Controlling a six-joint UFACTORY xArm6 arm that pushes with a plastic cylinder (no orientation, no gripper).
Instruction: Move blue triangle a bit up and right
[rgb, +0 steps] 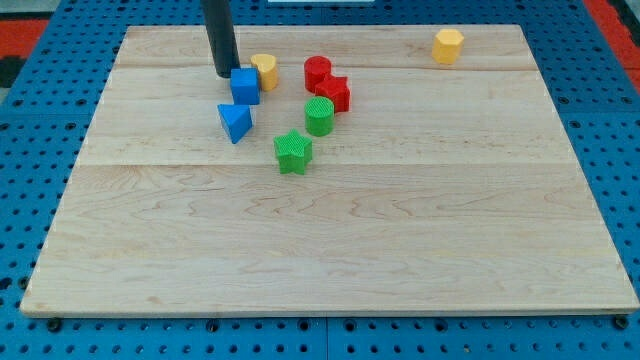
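Blue triangle (235, 122) sits below the blue cube (245, 86), which my tip (224, 74) touches; fingers: none visible.

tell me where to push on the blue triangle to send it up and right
Probably its lower-left face, coming from the view's bottom left. The blue triangle has the blue cube just above it, and my tip sits upper left of both, so circle round first.

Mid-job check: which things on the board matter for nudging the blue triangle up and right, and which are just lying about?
In the job:
- blue triangle
- my tip, above the triangle, at the blue cube's upper left
- blue cube, in the way

Lying about:
- yellow block
- yellow hexagon
- red cylinder
- red block
- green cylinder
- green star
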